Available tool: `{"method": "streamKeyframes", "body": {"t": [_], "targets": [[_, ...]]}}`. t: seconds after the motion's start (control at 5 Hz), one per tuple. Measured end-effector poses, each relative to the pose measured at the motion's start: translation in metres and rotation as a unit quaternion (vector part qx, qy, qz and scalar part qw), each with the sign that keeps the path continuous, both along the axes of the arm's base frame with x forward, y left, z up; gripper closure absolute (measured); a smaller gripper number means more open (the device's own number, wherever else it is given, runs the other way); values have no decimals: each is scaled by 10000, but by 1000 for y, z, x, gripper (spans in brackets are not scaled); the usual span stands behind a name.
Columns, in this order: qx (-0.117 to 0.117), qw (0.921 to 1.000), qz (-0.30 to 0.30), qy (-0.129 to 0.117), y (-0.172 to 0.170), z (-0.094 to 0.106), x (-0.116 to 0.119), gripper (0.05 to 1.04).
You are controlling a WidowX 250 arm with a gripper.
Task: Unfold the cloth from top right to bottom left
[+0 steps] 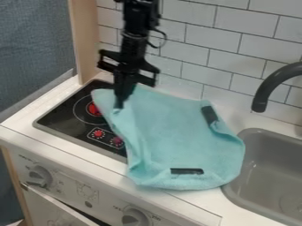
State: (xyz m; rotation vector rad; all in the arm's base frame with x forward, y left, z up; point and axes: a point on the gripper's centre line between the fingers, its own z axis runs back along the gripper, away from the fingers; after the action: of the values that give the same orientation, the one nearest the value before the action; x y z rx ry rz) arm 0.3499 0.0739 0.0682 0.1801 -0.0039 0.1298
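Stretching along its long axis from upper left to lower right, one teal cloth (177, 137) with two dark patches (187, 171) is draped across one stovetop (70, 110), counter (200, 203) and one sink's rim (231, 194); its upper-left part is pinched by one gripper (119, 105).

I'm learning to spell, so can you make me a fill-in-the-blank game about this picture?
In the picture, the claw is at the upper ____ part of the cloth.
The cloth partly covers the black ____.
The number of dark patches on the cloth is ____.
The faucet curves toward the gray ____.

Missing words: left; stove; two; sink.
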Motion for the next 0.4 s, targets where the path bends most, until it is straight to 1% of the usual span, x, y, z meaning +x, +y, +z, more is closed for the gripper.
{"method": "streamKeyframes", "body": {"t": [0.2, 0.4], "targets": [[68, 9991, 346, 220, 25, -7, -22, 1033], [313, 9973, 500, 430, 36, -11, -34, 1033]]}}
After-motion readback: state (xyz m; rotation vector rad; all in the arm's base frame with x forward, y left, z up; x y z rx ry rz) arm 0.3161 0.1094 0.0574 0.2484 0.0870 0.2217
